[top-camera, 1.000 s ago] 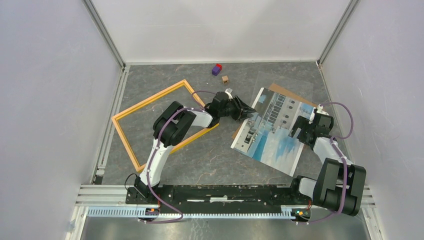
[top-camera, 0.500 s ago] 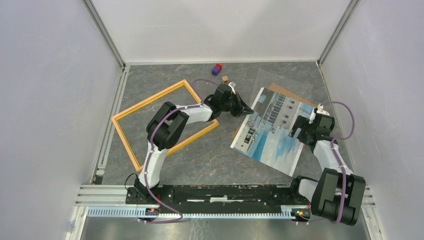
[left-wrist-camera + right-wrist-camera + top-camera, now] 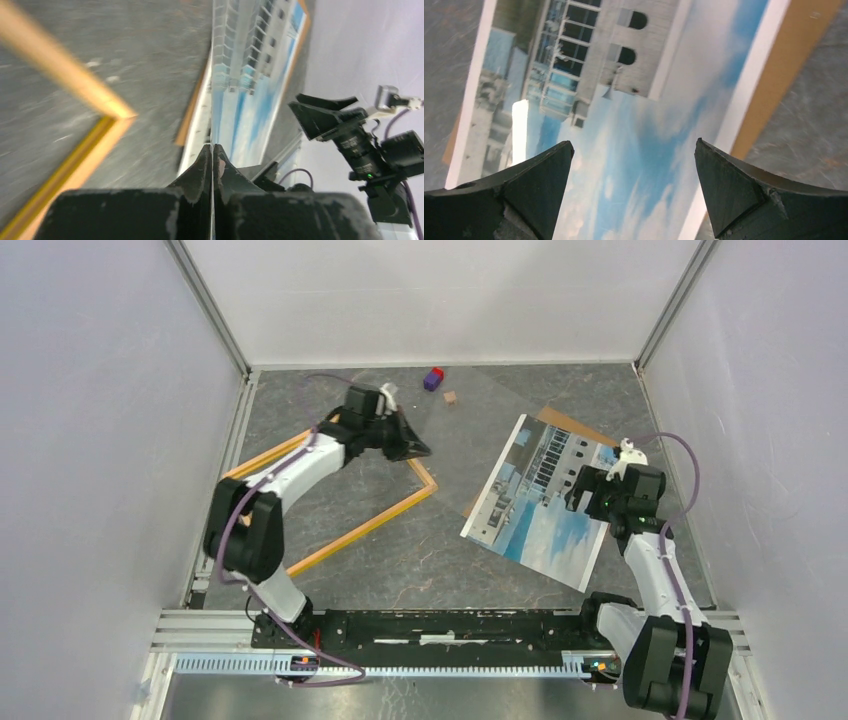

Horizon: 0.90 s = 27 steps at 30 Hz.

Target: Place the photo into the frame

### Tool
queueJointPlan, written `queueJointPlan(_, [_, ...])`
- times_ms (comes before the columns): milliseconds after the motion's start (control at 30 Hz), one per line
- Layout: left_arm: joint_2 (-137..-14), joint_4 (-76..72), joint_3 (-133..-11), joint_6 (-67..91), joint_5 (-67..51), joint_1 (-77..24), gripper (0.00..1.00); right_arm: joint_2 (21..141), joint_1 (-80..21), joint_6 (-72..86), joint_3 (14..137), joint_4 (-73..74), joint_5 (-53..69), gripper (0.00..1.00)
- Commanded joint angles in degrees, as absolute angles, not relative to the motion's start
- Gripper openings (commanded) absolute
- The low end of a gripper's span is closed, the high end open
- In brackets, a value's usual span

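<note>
The photo [image 3: 535, 510] lies face up on the tabletop [image 3: 420, 550] at centre right, over a brown backing board [image 3: 784, 85], well apart from the frame [image 3: 365, 527] at left. Our right wrist view shows the right claw [image 3: 631, 150] spread wide above the photo's sky. The left wrist view shows the left claw [image 3: 212, 150] pressed together near the frame's corner.

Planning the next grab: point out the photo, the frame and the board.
photo [image 3: 530, 525], top view, on the blue sky part.
frame [image 3: 365, 529], top view, on its near-right bar.
board [image 3: 794, 65], right wrist view, on the brown strip showing past the photo's edge.
</note>
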<state>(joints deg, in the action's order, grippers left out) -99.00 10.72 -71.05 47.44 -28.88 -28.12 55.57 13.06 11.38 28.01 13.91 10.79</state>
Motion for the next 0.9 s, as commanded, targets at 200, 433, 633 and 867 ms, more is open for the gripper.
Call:
queueJointPlan(200, [-86.36, 41.53, -65.18, 23.98, -11.32, -17.03, 0.02, 59.86, 1.09, 8.10, 29.81, 11.26, 15.35, 0.98])
queueJointPlan(433, [-87.59, 45.17, -63.46, 19.85, 6.61, -16.70, 0.03, 64.45, -4.48, 9.54, 30.61, 11.01, 15.35, 0.98])
queueJointPlan(633, [-88.57, 46.31, -65.90, 18.19, 12.51, -16.65, 0.34, 65.67, -7.68, 12.55, 30.71, 7.98, 16.55, 0.98])
queueJointPlan(867, [-82.59, 46.52, -67.24, 18.37, 13.28, -16.66, 0.78, 69.69, -10.54, 16.20, 32.79, 2.85, 21.04, 0.98])
